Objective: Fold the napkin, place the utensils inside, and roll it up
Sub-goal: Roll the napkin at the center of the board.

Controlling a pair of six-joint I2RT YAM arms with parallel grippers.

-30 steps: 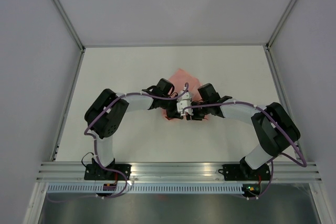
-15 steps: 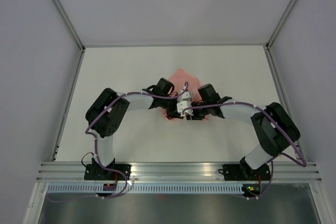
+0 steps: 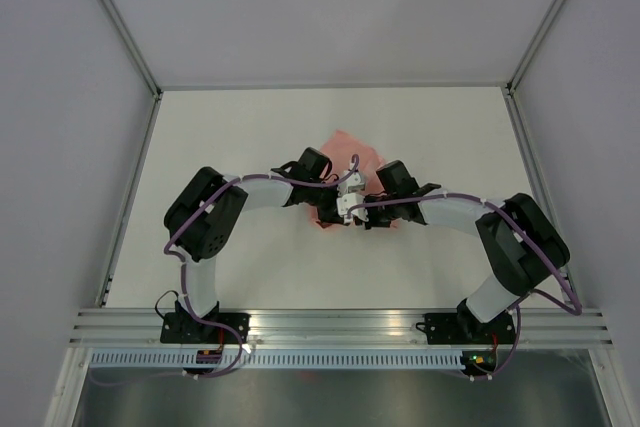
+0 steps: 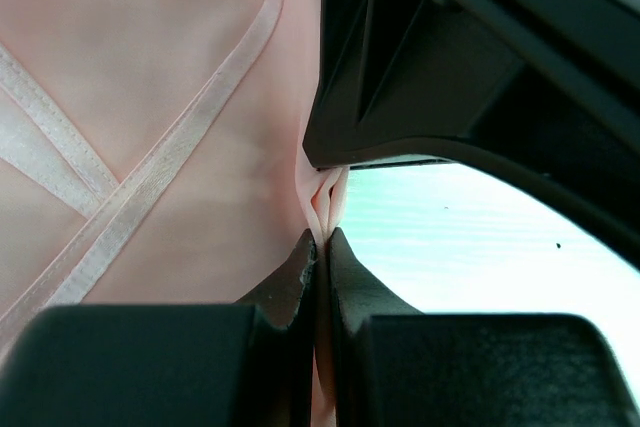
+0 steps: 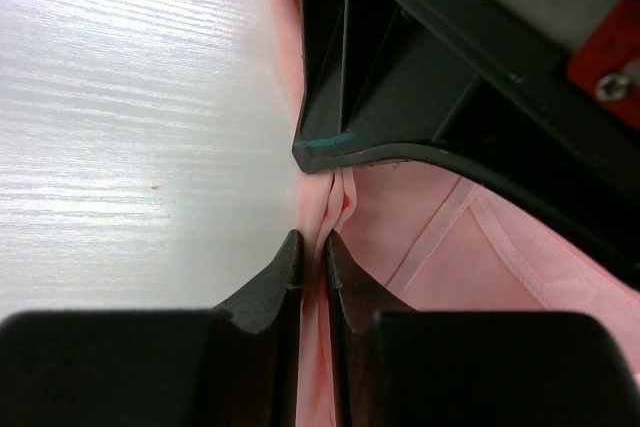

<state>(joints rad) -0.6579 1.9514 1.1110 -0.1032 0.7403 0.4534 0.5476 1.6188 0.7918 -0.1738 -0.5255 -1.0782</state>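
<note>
1. White surface (image 3: 250, 137) under pale grey walls. Both my arms reach in and meet over the middle of it.
2. The napkin (image 3: 352, 144) lies beneath and between my two hands. Pink cloth shows past them on the far side.
3. Left hand (image 4: 322, 239): fingers pressed together on a thin, upstanding fold at the napkin's edge. Cloth lies flat to the left of my fingertips, with bare surface to the right.
4. Right hand (image 5: 312, 240): fingers narrowed to a slit, with a like fold pinched between them. Cloth lies to the right of my fingertips and bare surface to the left.
5. Stitched hem bands (image 4: 150, 182) cross on the cloth left of my left hand.
6. Handling, my judgement: light, limp and glossy, so likely slippery. A shallow pinch could slide off. The best hold is deep on the edge, where hem and layers thicken. Both hands should lift evenly or the cloth will sag between them.
7. Utensils: not seen in any view, so I cannot place them.
</note>
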